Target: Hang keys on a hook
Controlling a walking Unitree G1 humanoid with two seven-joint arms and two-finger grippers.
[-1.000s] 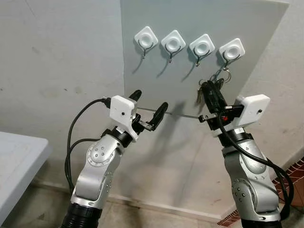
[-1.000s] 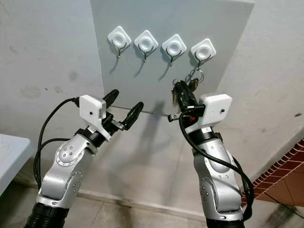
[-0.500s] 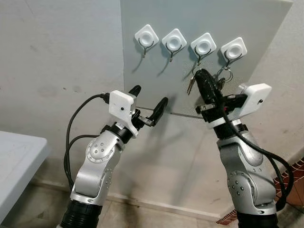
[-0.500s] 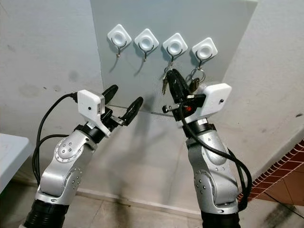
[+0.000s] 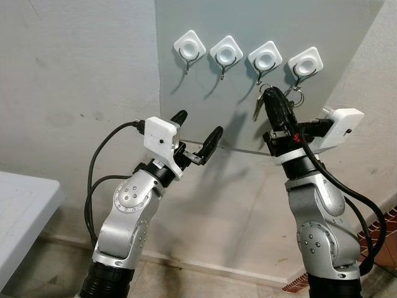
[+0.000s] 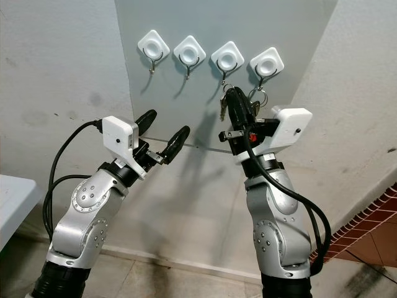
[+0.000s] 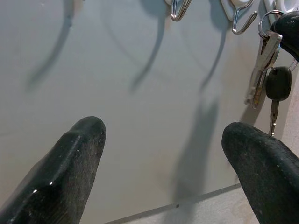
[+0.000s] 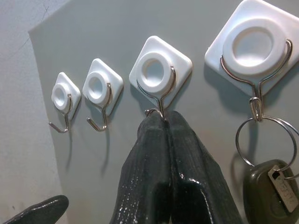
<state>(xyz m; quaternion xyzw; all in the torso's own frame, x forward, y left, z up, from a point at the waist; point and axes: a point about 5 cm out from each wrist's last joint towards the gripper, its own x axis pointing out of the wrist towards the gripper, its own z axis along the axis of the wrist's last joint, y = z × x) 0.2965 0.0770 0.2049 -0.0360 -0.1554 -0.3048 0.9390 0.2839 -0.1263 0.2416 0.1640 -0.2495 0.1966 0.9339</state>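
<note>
Four white hooks sit in a row on a grey board [image 5: 205, 105]. My right gripper [image 5: 271, 94] is raised to the third hook [image 5: 265, 59], shut on a key bunch [image 5: 257, 107] that dangles beside its fingers. In the right wrist view the shut fingertips [image 8: 159, 122] touch just under that hook's wire [image 8: 161, 105]. Another key ring [image 8: 264, 140] with a dark fob [image 8: 268, 186] hangs on the fourth hook [image 5: 304, 64]. My left gripper [image 5: 197, 124] is open and holds nothing, in front of the board's lower edge, below the first two hooks. The left wrist view shows the held keys [image 7: 259, 70].
The first hook [image 5: 188, 46] and second hook [image 5: 225, 51] hold nothing. A white table corner [image 5: 25, 205] is at the lower left. Red brick flooring [image 5: 388, 226] shows at the lower right. Black cables loop beside both arms.
My right gripper has risen with the keys from just below up to the third hook. The left arm has hardly moved.
</note>
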